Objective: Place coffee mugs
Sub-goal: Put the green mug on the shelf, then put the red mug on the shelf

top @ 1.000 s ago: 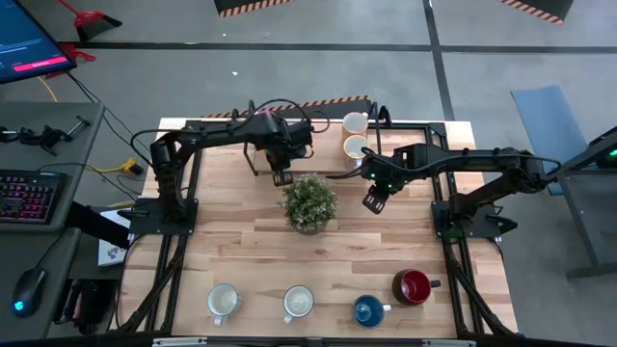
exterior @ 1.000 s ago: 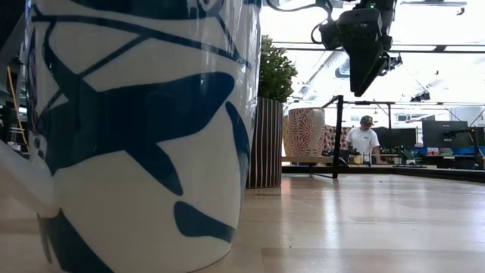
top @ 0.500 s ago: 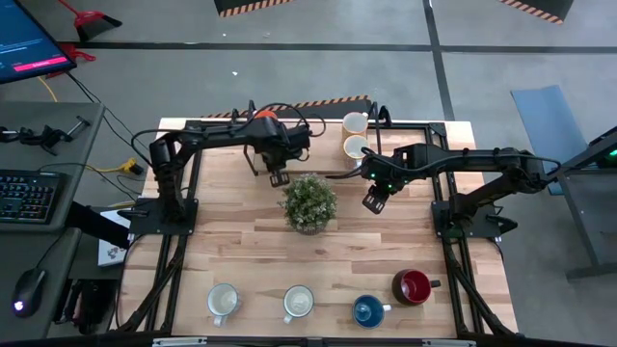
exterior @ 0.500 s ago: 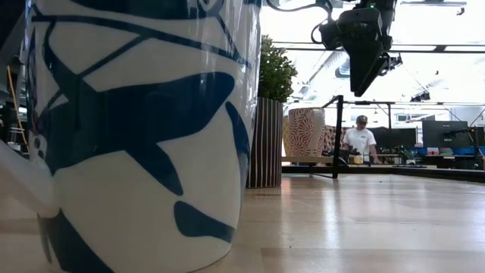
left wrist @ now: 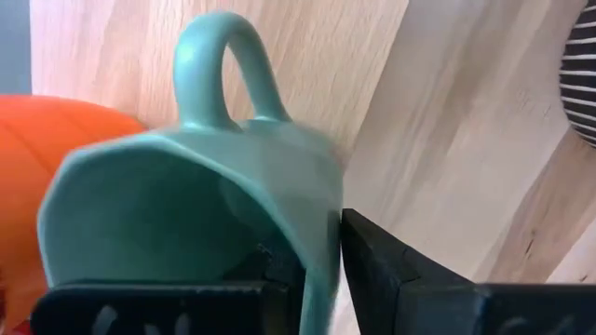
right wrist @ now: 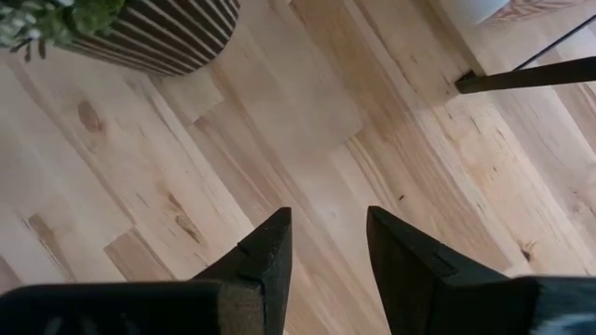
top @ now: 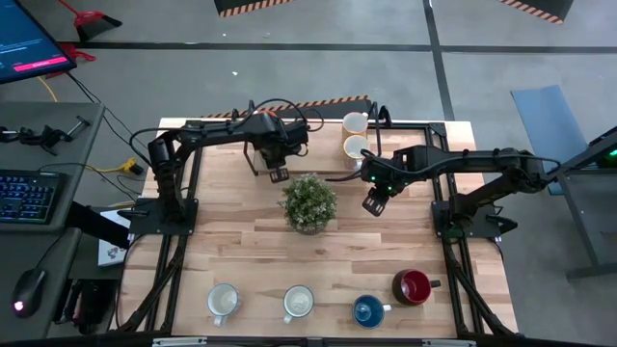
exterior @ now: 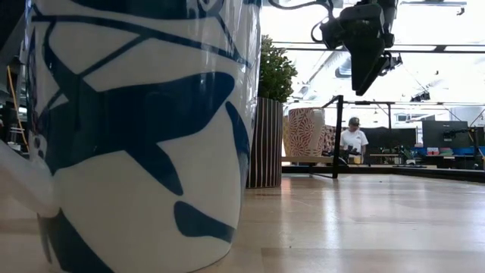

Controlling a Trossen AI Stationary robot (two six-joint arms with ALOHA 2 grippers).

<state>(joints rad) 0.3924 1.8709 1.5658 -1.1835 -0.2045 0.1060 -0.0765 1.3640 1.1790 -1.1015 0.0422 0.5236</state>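
A teal-green mug (left wrist: 186, 205) fills the left wrist view, mouth toward the camera and handle away, beside an orange mug (left wrist: 47, 130). My left gripper (top: 278, 173) hangs at the table's far side behind the plant. Its fingers stand astride the teal mug's wall, slightly apart from it. My right gripper (top: 374, 203) hovers open above bare wood right of the plant. Two white mugs (top: 355, 135) stand at the far edge. Two white mugs (top: 260, 302), a blue one (top: 367, 310) and a dark red one (top: 413, 286) stand along the near edge. My left gripper is letting go of the teal-green mug, one finger (left wrist: 279, 270) inside it and one (left wrist: 372, 251) outside, at the rim (left wrist: 321, 233) to one side of the handle. A thin dark gap shows at the outer finger. I cannot tell whether the inner finger touches.
A leafy plant in a striped pot (top: 309, 202) stands mid-table between the arms. Black frame rails (top: 434, 123) run along the far edge. A large blue-and-white mug (exterior: 136, 136) blocks the left half of the low view. Bare wood lies between the plant and the near row.
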